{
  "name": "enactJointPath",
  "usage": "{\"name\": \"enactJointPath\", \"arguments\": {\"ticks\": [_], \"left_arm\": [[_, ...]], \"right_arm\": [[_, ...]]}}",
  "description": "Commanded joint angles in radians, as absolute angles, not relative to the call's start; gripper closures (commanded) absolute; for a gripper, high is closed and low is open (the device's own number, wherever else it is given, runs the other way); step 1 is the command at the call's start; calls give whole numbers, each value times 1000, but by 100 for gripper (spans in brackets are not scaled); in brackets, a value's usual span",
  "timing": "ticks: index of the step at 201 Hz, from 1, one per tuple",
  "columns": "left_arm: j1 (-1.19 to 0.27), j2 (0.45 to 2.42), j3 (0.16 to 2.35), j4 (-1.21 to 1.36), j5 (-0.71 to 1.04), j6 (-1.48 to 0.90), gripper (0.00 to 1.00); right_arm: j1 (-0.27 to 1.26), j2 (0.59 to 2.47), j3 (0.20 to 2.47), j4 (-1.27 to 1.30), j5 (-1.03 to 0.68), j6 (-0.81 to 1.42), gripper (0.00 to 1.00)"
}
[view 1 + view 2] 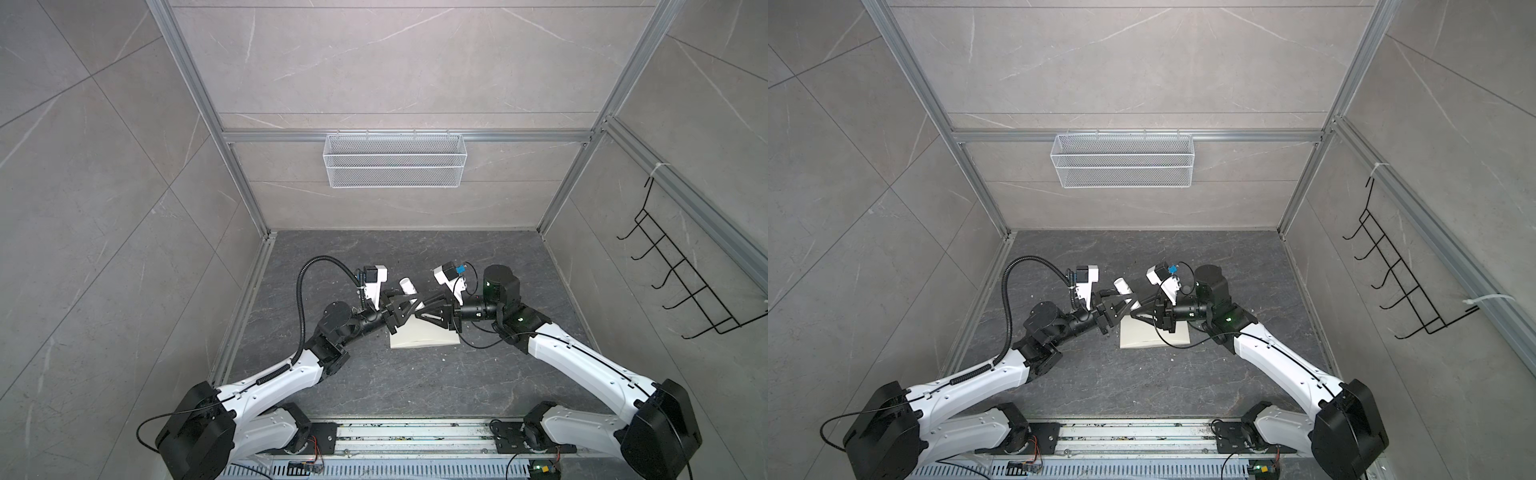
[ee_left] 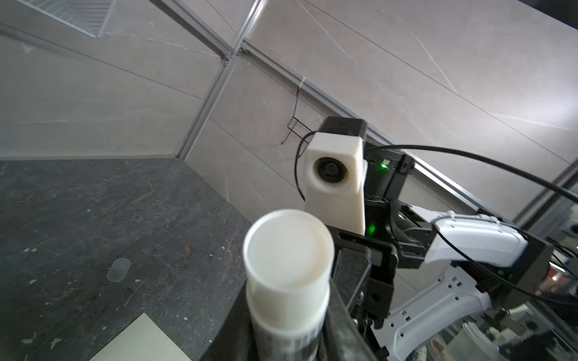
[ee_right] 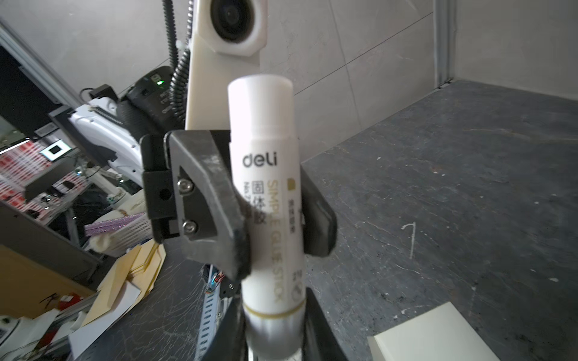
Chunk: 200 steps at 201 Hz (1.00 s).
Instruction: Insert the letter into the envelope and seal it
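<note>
A white glue stick hangs tilted above the table between both grippers. My left gripper is shut on its printed body; one of its black fingers shows in the right wrist view. My right gripper closes round the end with the gold ring. The cream-white envelope lies flat on the dark table under both grippers, with a corner showing in each wrist view. The letter is out of view.
A small clear cap lies on the dark stone table. A white mesh basket hangs on the back wall. A black wire hook rack hangs on the right wall. Aluminium frame posts stand at the table's corners.
</note>
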State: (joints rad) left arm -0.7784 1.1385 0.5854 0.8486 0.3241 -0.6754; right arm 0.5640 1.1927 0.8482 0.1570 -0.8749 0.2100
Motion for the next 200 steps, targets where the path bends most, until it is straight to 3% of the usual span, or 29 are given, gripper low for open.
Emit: {"name": "enactJointPath", "arguments": {"ticks": [1,24,74,120,147,172,200], "left_arm": [[-777,1135,582,843,157,-758,100],[-777,1137,584,857,111,-810,100],[-777,1156,598,883,103,-865,100],[-777,1192,599,927,97,-933,100],[-777,1204,595,950,97,-953,100],[-776,1199,594,951,96,-956,100],[-777,1194,595,951,100,-956,100]], "right_arm": [[590,1090,813,167,-478,155,52],[654,1007,690,316,-221,67,35],[778,979,482,679,-25,-121,26],[890,1123,423,1042,94,-267,31],[940,1201,437,1127,125,-337,34],[962,1251,449,1179,165,-365,46],[969,1283,460,1196,192,-380,50]]}}
